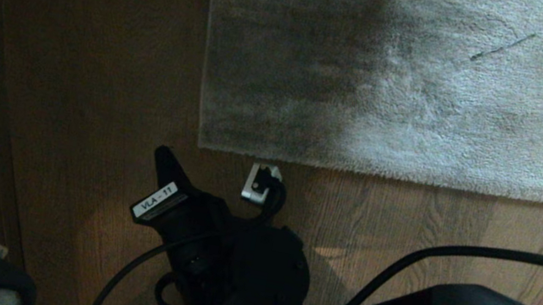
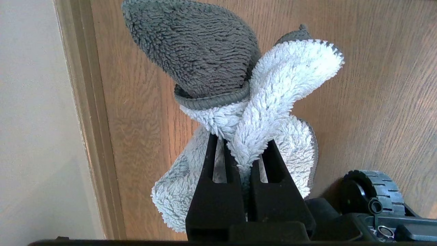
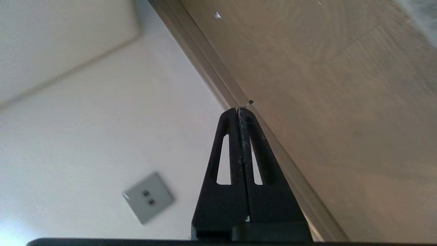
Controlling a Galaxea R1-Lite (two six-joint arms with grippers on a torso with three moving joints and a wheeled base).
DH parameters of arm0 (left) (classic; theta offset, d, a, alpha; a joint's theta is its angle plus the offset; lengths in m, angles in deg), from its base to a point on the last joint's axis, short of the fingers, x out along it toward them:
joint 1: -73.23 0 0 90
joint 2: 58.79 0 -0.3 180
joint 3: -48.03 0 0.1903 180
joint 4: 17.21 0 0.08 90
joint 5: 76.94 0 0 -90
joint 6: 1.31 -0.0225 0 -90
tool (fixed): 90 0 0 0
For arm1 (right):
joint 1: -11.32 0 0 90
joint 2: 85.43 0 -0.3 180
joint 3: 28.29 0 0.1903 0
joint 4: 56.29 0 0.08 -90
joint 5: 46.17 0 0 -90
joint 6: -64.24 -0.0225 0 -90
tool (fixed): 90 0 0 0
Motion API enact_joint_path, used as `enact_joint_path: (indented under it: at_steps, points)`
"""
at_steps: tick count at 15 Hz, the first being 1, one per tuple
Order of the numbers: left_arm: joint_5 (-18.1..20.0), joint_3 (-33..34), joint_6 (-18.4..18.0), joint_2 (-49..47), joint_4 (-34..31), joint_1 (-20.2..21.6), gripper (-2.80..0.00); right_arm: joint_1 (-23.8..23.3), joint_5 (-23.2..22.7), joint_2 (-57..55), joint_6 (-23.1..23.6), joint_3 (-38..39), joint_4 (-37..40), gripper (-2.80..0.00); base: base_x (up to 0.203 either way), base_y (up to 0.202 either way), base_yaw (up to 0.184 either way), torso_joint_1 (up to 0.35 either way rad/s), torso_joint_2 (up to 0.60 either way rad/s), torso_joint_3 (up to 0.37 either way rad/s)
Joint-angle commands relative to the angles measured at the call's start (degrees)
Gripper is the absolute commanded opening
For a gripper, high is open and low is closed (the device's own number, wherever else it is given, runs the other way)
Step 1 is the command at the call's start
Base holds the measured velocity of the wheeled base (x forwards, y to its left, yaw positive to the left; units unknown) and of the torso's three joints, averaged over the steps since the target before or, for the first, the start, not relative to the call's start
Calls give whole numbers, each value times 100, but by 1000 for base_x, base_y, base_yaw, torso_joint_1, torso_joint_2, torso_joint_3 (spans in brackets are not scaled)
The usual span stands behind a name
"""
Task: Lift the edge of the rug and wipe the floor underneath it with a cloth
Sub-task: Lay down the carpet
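Fingers (image 3: pixel 239 112) of our right gripper (image 1: pixel 167 159) are pressed together on nothing, just short of the rug edge (image 1: pixel 357 171), the straight border of a pale grey-beige plush rug lying flat on the brown wood-grain plank floor (image 1: pixel 109 90). Our left gripper (image 2: pixel 244 150) pinches the small white and dark grey fluffy cloth (image 2: pixel 239 89), held above the floor beside the skirting board (image 2: pixel 88 112).

A white label (image 1: pixel 155 200) on the black arm reads "VLA - 11".

Rug edge (image 1: pixel 358 169) lies flat on floor (image 1: pixel 109 90); grey-and-white cloth (image 2: pixel 239 102) bunched.
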Motion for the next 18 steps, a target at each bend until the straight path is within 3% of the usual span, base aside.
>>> enact_joint_path:
  at_steps: [1, 5, 13, 18]
  points:
    - [-5, 0, 2, 2, 4, 0, -280, -76, 5, 11, 141, 124, -255, -280, 0, 0, 0, 0, 0, 0]
    - [-5, 0, 2, 2, 4, 0, -280, -344, -42, 207, 637, 310, -213, -280, 0, 0, 0, 0, 0, 0]
    - [-5, 0, 2, 2, 4, 0, -280, -610, -7, 569, 1326, 1658, -198, -280, 0, 0, 0, 0, 0, 0]
    - [-5, 0, 2, 2, 4, 0, -280, -1146, 87, 455, 1382, 2329, -211, -280, 0, 0, 0, 0, 0, 0]
